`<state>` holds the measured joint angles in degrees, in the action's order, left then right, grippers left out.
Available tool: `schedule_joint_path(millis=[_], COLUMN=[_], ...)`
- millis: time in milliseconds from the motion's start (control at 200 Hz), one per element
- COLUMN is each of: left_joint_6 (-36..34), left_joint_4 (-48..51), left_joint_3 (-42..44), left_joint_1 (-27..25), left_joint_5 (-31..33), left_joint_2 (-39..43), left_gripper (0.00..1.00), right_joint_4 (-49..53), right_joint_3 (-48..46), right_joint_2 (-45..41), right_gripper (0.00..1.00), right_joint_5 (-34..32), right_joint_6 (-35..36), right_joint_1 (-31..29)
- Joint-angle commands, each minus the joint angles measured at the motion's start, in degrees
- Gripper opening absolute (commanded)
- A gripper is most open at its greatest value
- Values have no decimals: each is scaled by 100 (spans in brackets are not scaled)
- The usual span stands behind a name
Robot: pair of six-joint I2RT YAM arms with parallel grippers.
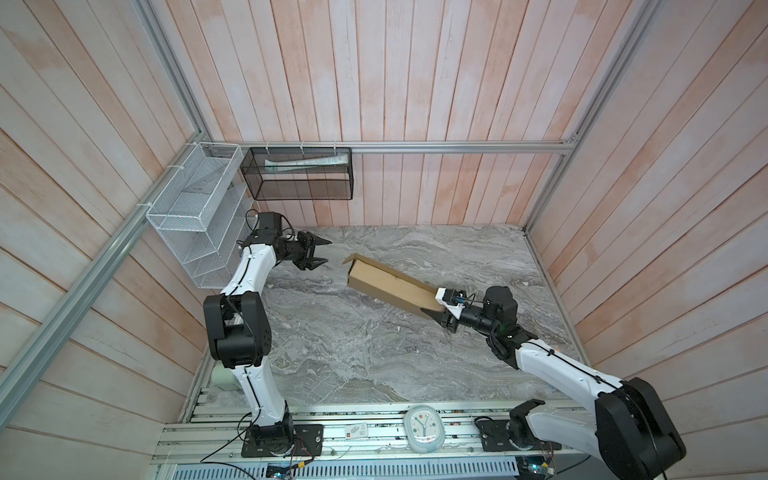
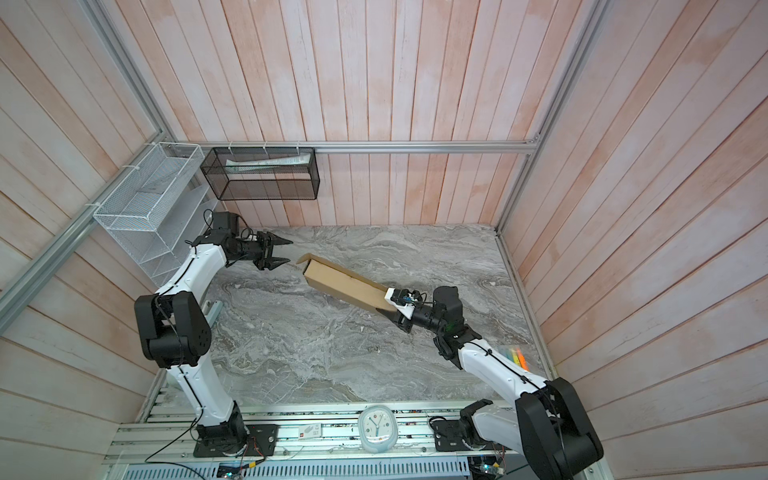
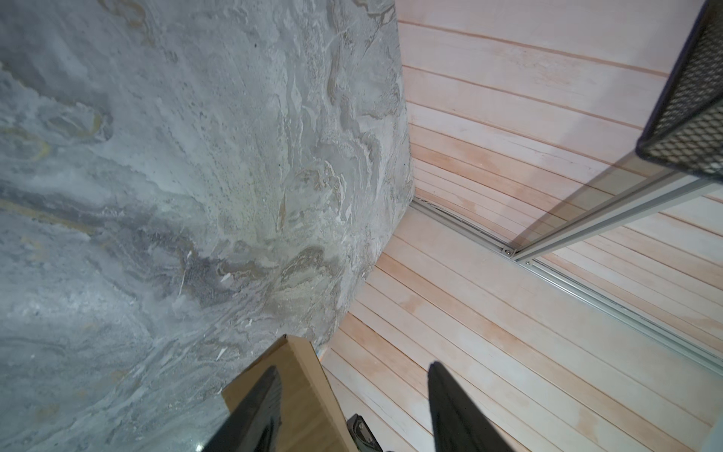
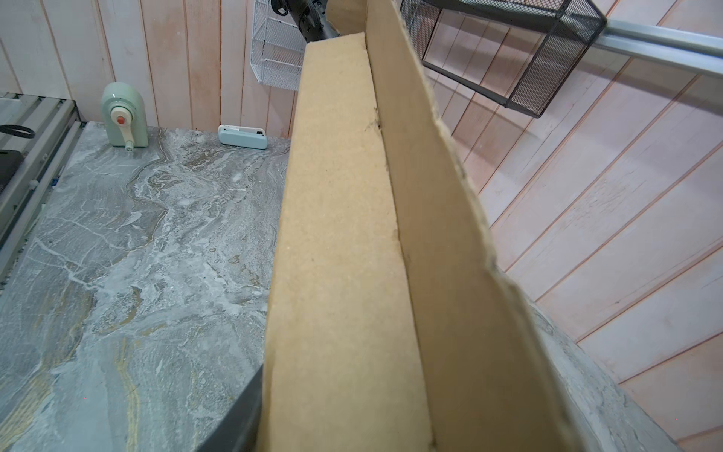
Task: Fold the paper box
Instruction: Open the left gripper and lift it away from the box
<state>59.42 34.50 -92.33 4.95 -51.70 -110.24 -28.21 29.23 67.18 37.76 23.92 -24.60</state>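
The right gripper (image 1: 434, 306) has hold of the paper box (image 1: 390, 286), one dark finger laid across its brown side at the near end, so that hand is clamped on the cardboard. The box looks to be carried a little above the grey marble table (image 1: 374, 357) rather than lying on it, though I can't be sure the far end is clear. It is a long, narrow, half-formed trough whose long axis runs slantwise from the right gripper toward the far left of the table, and its free end, with a small flap sticking up, points at the left gripper (image 1: 326, 251). That hand hangs with its jaws spread and nothing between them, just short of the box's end; in the left wrist view a corner of cardboard (image 3: 301, 375) shows beside one finger (image 3: 258, 407). I'd judge the left arm is the one placed to take or press that free end. On the back wall the black mesh basket (image 1: 297, 187) holds a pale tube or rolled sheet (image 1: 307, 162); the white wire rack (image 1: 195, 216) beside it looks empty from here
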Motion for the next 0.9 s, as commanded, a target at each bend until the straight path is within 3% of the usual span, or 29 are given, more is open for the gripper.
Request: schedule_joint_path(millis=[0,300,460,735,895], left_joint_6=[-17,-1480,-2021,-2867,-3554], left_joint_4=[-1051,-1150,-1517,-2576,-2251], left_joint_3=[358,597,1212,2240,2425], left_joint_1=[-106,-371,-348,-337,-388], left_joint_5=[96,522,816,790,677], left_joint_2=[-7,451,1104,2577,3106], left_gripper=[61,57,57,57,58], right_joint_4=[555,1827,2068,2390,2510], right_joint_3=[176,704,784,873,1000], right_joint_2=[-130,-29,-99,5,169], right_gripper=[50,47,47,47,48], right_joint_5=[-116,-274,-403,-372,-192], right_joint_6=[-311,-467,-529,-389,-158], right_joint_1=[-1,-35,-62,-63,-62])
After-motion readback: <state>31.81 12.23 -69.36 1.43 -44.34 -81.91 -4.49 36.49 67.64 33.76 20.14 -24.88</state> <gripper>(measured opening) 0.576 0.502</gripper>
